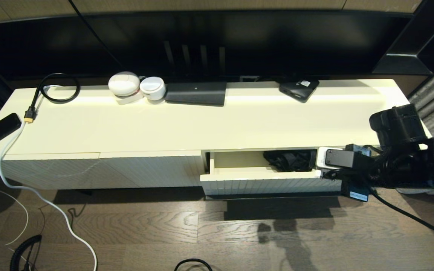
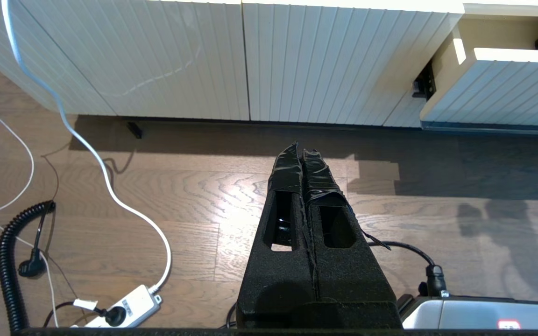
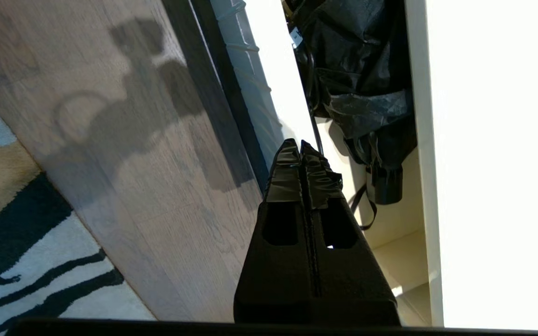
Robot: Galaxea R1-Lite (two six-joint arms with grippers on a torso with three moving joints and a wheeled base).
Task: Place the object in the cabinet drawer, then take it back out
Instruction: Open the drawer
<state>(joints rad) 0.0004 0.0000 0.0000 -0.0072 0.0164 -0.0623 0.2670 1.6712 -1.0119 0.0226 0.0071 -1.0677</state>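
Lying in open cabinet drawer [image 3: 292, 88], black object [image 3: 362, 88] just beyond pinched-together right hand [image 3: 301, 147].

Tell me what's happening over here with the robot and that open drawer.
The cabinet drawer stands pulled open, and a black folded umbrella lies inside it at the right end. The right gripper is shut, hovering over the drawer's front edge beside the umbrella; whether it pinches the thin strap there I cannot tell. The left gripper is shut and parked low over the wooden floor, away from the drawer.
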